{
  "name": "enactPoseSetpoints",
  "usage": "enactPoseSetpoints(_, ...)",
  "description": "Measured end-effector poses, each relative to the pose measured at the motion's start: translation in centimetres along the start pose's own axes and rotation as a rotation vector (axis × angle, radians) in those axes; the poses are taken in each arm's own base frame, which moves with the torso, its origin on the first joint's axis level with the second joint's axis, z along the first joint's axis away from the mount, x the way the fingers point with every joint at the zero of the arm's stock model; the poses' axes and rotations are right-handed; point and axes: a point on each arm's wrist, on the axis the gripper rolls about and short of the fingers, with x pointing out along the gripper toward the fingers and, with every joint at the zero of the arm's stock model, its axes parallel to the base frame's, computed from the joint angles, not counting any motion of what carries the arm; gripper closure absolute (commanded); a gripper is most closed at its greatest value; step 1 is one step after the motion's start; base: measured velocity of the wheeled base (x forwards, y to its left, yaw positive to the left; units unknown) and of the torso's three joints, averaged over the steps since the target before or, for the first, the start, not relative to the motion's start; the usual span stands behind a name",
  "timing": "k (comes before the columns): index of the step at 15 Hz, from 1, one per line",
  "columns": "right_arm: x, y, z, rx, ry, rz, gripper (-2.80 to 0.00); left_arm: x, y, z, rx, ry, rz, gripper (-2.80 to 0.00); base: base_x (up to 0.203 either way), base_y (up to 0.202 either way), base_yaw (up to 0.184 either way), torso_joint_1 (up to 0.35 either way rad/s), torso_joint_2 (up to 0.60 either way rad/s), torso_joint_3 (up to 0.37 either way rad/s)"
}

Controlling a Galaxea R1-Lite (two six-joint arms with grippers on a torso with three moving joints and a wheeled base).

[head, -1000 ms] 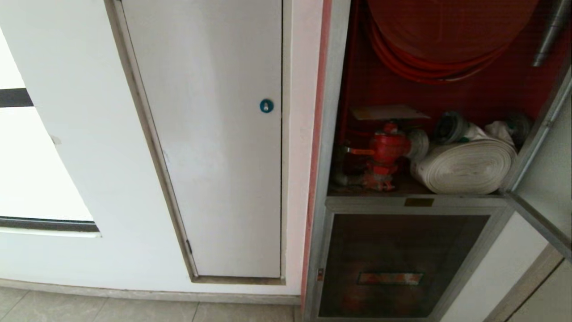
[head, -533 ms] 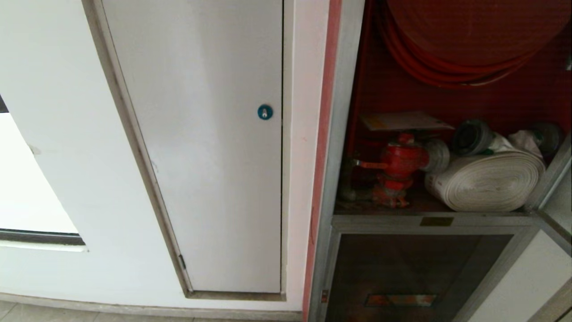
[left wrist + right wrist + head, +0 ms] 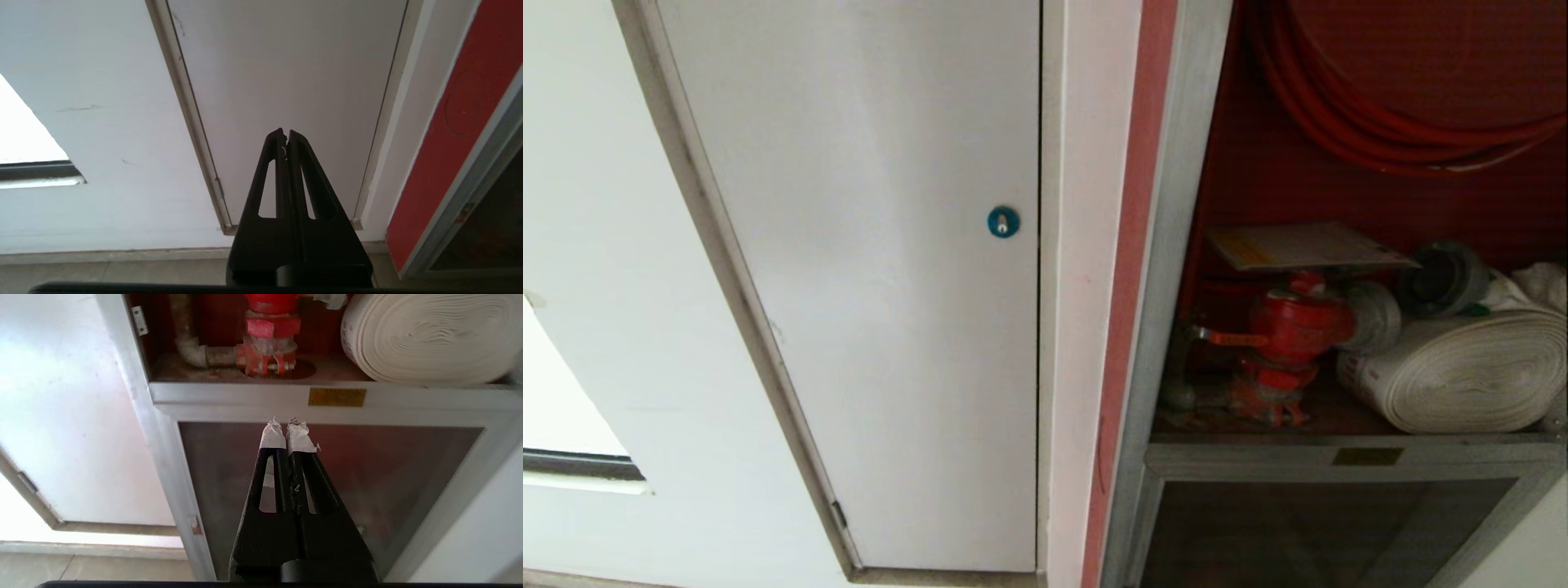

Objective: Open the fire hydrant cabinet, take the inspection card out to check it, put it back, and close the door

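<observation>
The cabinet stands open at the right of the head view, its red interior bare to sight; the door itself is out of every view. The card lies flat on top of the red valve, near the left wall of the upper compartment, its yellow band toward the left. Beside the valve a rolled white hose rests on the compartment floor, and a red hose reel hangs above.

By my reading the opening step is done and the card is not yet taken: neither claw has anything in it. The left claw is clenched empty, pointing at the white panel with the blue lock. The right claw, tips wrapped in white tape, is likewise clenched empty, facing the lower dark panel just below the silver sill.

The next move calls for the right claw to rise above the valve, release, and pinch the card by its free edge without nudging it off.

Only the head view shows the card, lock and reel. The right wrist view alone shows the valve's foot, its pipe elbow and the brass plate close up. The left wrist view adds the floor and the cabinet's red outer edge.
</observation>
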Motion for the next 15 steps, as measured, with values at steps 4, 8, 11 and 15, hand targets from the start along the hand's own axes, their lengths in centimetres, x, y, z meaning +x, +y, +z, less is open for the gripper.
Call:
enactPoseSetpoints(4, 0.00, 0.00, 0.00, 0.000, 0.000, 0.000, 0.00, 0.00, 0.00, 0.00, 0.000, 0.000, 0.000, 0.00, 0.192, 0.000, 0.000, 0.002, 0.00, 0.003)
enactPoseSetpoints(8, 0.00, 0.00, 0.00, 0.000, 0.000, 0.000, 0.00, 0.00, 0.00, 0.00, -0.001, 0.000, 0.001, 0.00, 0.061, 0.000, 0.002, 0.006, 0.00, 0.000)
enactPoseSetpoints(11, 0.00, 0.00, 0.00, 0.000, 0.000, 0.000, 0.00, 0.00, 0.00, 0.00, -0.001, 0.000, 0.001, 0.00, 0.000, 0.000, 0.000, 0.000, 0.00, 0.000)
enactPoseSetpoints(15, 0.00, 0.00, 0.00, 0.000, 0.000, 0.000, 0.00, 0.00, 0.00, 0.00, -0.001, 0.000, 0.004, 0.00, 0.000, 0.000, 0.000, 0.000, 0.00, 0.000)
